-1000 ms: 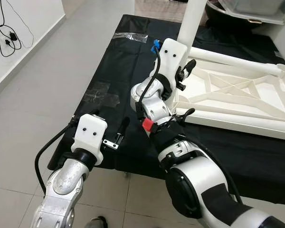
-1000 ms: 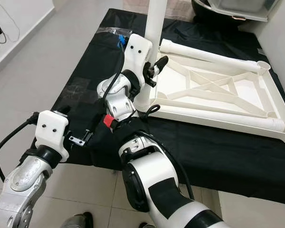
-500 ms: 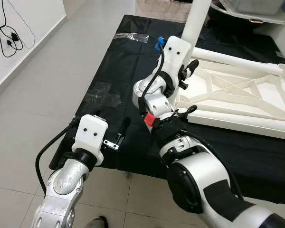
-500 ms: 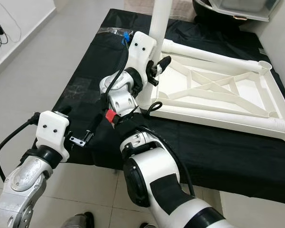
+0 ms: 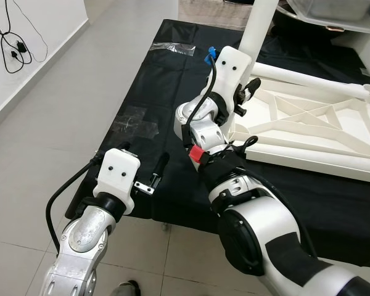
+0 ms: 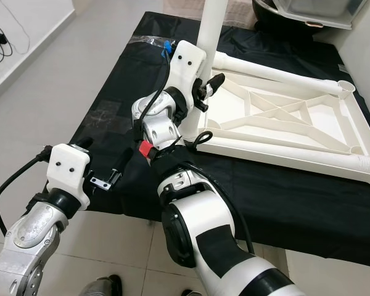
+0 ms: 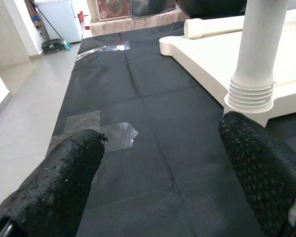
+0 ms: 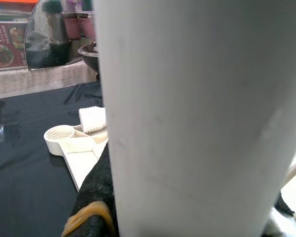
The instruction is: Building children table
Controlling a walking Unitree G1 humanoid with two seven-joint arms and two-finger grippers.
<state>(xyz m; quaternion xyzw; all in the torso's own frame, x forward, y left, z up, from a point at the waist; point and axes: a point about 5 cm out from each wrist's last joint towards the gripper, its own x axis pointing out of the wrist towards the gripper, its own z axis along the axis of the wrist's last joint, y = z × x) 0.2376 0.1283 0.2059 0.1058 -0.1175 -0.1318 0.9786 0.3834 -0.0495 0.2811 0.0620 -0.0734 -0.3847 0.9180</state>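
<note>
The white table top (image 5: 351, 126) lies upside down on a black cloth (image 5: 148, 86). One white leg (image 5: 259, 24) stands upright in its near left corner socket. My right gripper (image 5: 242, 92) is shut on that leg a little above its threaded base (image 7: 251, 94). In the right wrist view the leg (image 8: 197, 123) is pressed against a black finger (image 8: 93, 197). Two more legs lie along the top, one far (image 5: 308, 77) and one near (image 6: 283, 151). My left gripper (image 5: 144, 151) hangs open over the cloth's front left edge, left of the leg, holding nothing.
Clear tape patches (image 5: 132, 126) and a plastic wrapper (image 5: 172, 48) lie on the cloth. Black cables (image 5: 12, 37) hang on the white wall at the left. A clear bin (image 5: 333, 12) stands behind the table top.
My right wrist, with the upright leg in its grip, has shifted slightly to the right and away. The left arm has not moved.
</note>
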